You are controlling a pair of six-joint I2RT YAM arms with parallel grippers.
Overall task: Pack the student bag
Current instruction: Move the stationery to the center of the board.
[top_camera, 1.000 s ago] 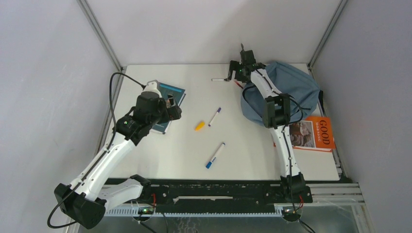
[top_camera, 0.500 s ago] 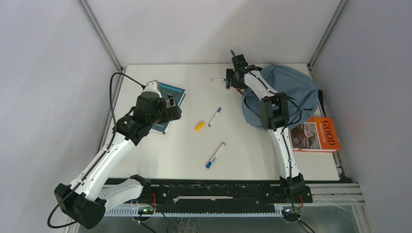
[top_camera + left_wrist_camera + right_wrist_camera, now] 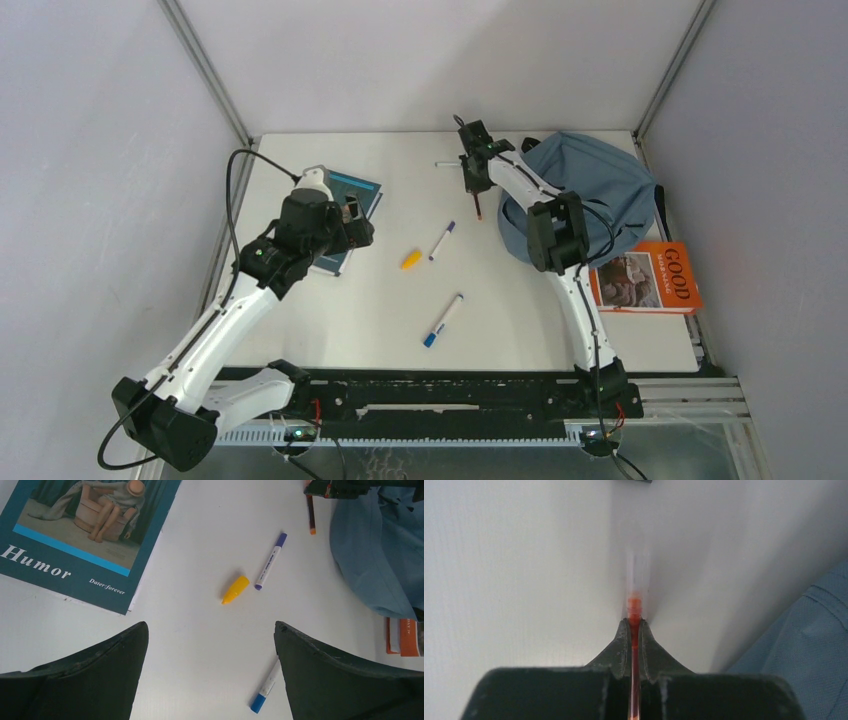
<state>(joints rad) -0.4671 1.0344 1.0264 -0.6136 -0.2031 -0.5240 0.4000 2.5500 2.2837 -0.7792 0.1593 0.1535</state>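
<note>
The student bag [image 3: 590,185], soft grey-blue fabric, lies at the back right of the table; its edge shows in the right wrist view [image 3: 809,645]. Just left of it, my right gripper [image 3: 474,180] is shut on a thin red pen [image 3: 478,205]. The wrist view shows the pen [image 3: 634,611] pinched between the closed fingers, its tip sticking out over the white table. My left gripper [image 3: 211,630] hangs open above the table with nothing between its fingers, next to a teal book [image 3: 345,195].
A purple-capped marker [image 3: 442,240], a yellow cap [image 3: 411,259] and a blue-capped marker [image 3: 443,319] lie mid-table. A white pen [image 3: 448,164] lies at the back by the right gripper. An orange book [image 3: 650,277] sits at the right edge.
The right gripper moved toward the front along the bag's edge and closed on the red pen, which now hangs from its fingers. The left arm has not moved.
</note>
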